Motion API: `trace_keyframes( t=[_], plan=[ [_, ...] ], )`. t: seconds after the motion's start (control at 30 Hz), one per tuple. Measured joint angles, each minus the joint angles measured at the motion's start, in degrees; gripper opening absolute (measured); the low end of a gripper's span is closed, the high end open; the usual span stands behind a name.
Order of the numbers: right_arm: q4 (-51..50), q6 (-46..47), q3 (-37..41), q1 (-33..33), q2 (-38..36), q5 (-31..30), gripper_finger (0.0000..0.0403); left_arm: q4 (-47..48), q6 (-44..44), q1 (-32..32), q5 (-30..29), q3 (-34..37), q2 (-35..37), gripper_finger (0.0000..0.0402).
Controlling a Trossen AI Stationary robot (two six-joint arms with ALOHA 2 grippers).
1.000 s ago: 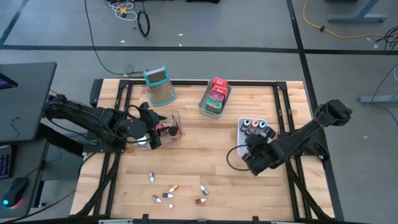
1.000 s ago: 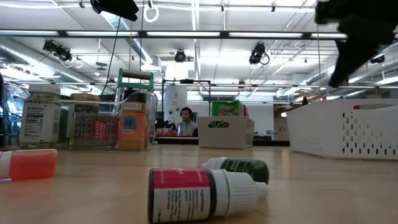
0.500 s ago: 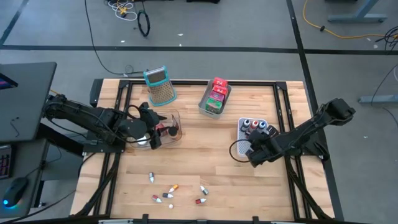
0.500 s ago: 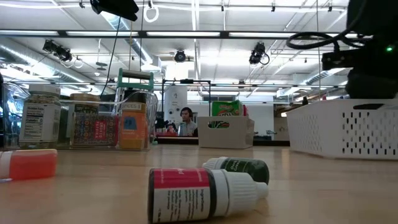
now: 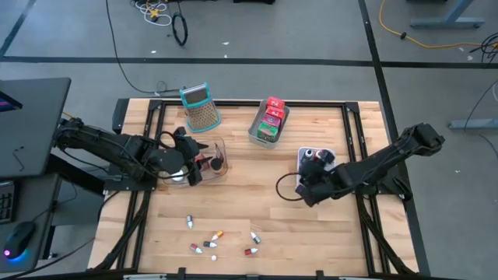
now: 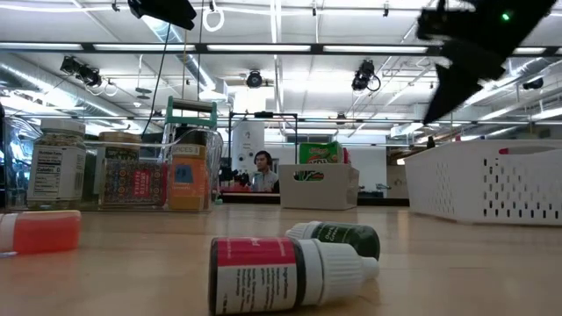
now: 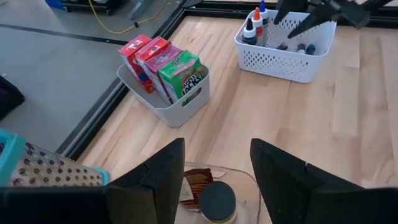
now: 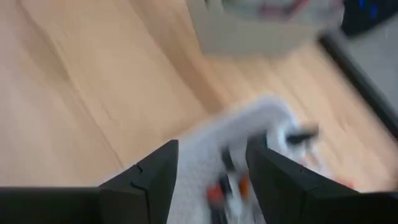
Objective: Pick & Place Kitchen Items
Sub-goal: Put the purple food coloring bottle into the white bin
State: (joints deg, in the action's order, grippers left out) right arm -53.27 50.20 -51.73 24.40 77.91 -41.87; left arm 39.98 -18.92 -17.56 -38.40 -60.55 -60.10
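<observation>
Six small bottles (image 5: 218, 237) lie at lower centre of my high view. Right gripper (image 5: 310, 166) hangs spread and empty over the white basket (image 5: 302, 155) right of centre. Left gripper (image 5: 191, 161) gapes empty above the clear bin (image 5: 220, 145), centre-left.

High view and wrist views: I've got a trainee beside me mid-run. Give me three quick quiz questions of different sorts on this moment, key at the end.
1. True or false: the metal grater stands inside the white perforated basket.
2. Multiple choice: the right gripper is over A) the loose little bottles at the near edge, B) the white perforated basket, C) the grater.
3. Fill in: the red, pink and green packets stand in a grey ____.

Key: 1 false. 2 B. 3 bin. The left gripper waits, jaws apart, above the clear container of jars.
</observation>
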Motion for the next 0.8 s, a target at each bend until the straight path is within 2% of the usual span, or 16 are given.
trace_keyframes(
  t=[0.1, 0.23, 0.43, 0.57, 0.67, 0.8],
  plan=[
    [8.32, -7.91, -0.96, 0.00, -0.02, -2.64, 0.0199, 0.00, -1.58, 0.02, 0.04, 0.00, 0.00, 0.0192],
    [20.69, -19.15, -0.96, 0.00, -0.02, -1.46, 0.0199, -1.52, -2.14, 0.00, 0.05, 1.28, 0.07, 0.0192],
    [33.54, -28.33, -0.96, 0.00, -0.02, 0.45, 0.0199, -5.89, -2.32, -0.35, 3.00, 6.63, 0.00, 0.0192],
    [38.41, -32.79, -0.96, 0.00, -0.02, 2.26, 0.0199, -12.52, -2.00, -2.26, 6.02, 11.97, 0.00, 0.0192],
    [40.75, -36.51, -0.96, -0.06, -0.02, 2.25, 0.0199, -17.24, -7.49, -4.62, 7.36, 15.31, -0.02, 0.0192],
    [44.55, -44.93, -0.96, -1.08, -0.02, 2.28, 0.0199, -18.39, -17.75, -9.20, 7.94, 18.70, -0.02, 0.0192]
  ],
)
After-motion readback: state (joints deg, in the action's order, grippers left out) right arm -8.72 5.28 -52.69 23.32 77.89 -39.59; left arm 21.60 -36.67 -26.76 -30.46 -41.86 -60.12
